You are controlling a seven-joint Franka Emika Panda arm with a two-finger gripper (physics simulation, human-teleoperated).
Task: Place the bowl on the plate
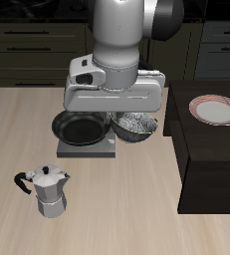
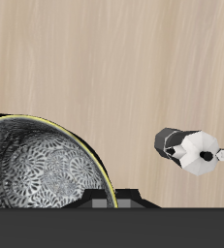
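Note:
The bowl (image 1: 135, 126), shiny silver-grey with a speckled inside, hangs just under my gripper (image 1: 122, 118), beside the black frying pan. In the wrist view the bowl (image 2: 36, 170) looms large and close, and its rim sits at my gripper (image 2: 105, 201), which is shut on it. The bowl looks lifted a little off the table. The plate (image 1: 216, 110), white with a reddish-pink rim band, lies on a dark raised cabinet top, apart from the bowl. The plate is out of the wrist view.
A black frying pan (image 1: 79, 129) sits on a grey stove plate (image 1: 85, 150) next to the bowl. A metal moka pot (image 1: 49, 189) stands nearer the table's front edge; it also shows in the wrist view (image 2: 191, 147). The dark cabinet (image 1: 208, 164) rises above the table.

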